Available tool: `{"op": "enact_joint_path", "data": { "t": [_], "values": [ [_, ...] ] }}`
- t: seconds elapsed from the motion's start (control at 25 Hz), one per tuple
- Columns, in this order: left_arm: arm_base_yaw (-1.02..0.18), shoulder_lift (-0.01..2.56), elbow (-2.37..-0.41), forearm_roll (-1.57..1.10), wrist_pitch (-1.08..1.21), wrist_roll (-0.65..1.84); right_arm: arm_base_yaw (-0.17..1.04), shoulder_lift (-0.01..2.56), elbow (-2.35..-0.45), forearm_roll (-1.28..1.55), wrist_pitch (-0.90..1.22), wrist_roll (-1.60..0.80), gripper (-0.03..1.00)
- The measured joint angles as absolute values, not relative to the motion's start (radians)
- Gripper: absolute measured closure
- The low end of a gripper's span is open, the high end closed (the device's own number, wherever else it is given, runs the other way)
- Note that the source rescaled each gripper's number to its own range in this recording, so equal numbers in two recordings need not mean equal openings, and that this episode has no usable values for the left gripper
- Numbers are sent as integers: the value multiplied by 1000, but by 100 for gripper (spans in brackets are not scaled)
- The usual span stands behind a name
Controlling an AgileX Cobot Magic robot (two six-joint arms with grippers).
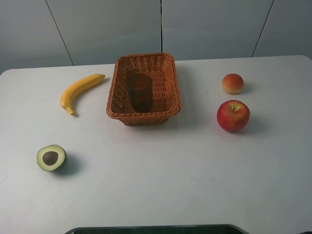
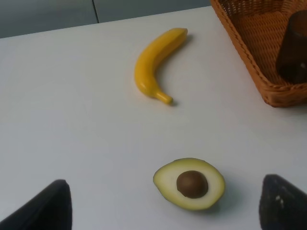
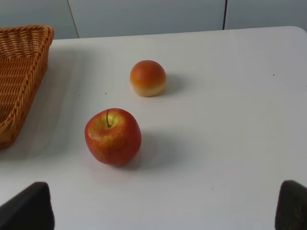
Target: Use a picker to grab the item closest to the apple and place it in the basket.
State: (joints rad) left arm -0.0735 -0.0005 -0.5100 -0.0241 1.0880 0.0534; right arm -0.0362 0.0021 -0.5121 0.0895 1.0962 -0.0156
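Table: white top [image 1: 161, 180] that we work over, with grey wall panels behind it.
Basket: the wicker basket [image 1: 168, 92] sits at the middle of the far half of our table, and its corner shows in both our wrist views.
Banana: the banana [image 1: 78, 91] lies to the basket's left, apart from it.
Cup: the smoky cup [image 1: 140, 91] stands upright inside the basket.
Apple: the apple [image 1: 233, 115] rests well right of the basket, stem up.
Avocado: the avocado half [image 1: 51, 158] lies cut side up, near our left gripper [image 2: 163, 206].
Peach: the orange-pink fruit [image 1: 232, 84] sits just behind the apple.
Grippers: our left gripper and right gripper [image 3: 165, 208] both have their fingers spread wide and hold nothing.
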Motion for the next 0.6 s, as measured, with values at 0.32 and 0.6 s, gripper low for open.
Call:
{"op": "enact_joint_path", "data": {
  "t": [0.32,0.6],
  "values": [
    [-74,-1,-510,-24,1088,55,-36,2,-512,90,1096,-16,-3],
    [-74,-1,-510,-24,1088,55,-36,2,-512,90,1096,-16,-3]
  ]
}}
